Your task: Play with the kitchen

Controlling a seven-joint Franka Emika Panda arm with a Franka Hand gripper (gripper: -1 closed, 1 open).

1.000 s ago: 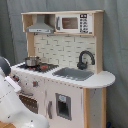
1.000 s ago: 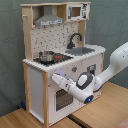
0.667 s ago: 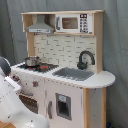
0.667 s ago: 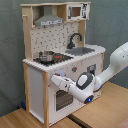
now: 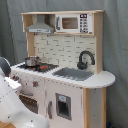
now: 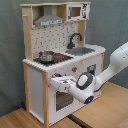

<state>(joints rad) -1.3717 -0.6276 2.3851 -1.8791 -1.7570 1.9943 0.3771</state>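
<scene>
Toy kitchen [image 6: 60, 60]: pale wood and white panels, upright on a wooden floor [image 6: 112, 102], grey hood [image 6: 48, 20] above, black faucet [image 6: 75, 39] at the sink [image 6: 85, 50], small pot [image 6: 46, 56] on the stove end of the counter. Claw [image 6: 59, 82] at the oven door [image 6: 62, 97] under the stove knobs, seemingly touching its upper edge; claw open or closed not discernible. Kitchen front directly ahead of claw, door's long edge horizontal

I cannot read any words or numbers here. The little oven up top on the kitchen [image 5: 65, 75] has buttons [image 5: 83, 23], but their marks are too blurry to read.
</scene>
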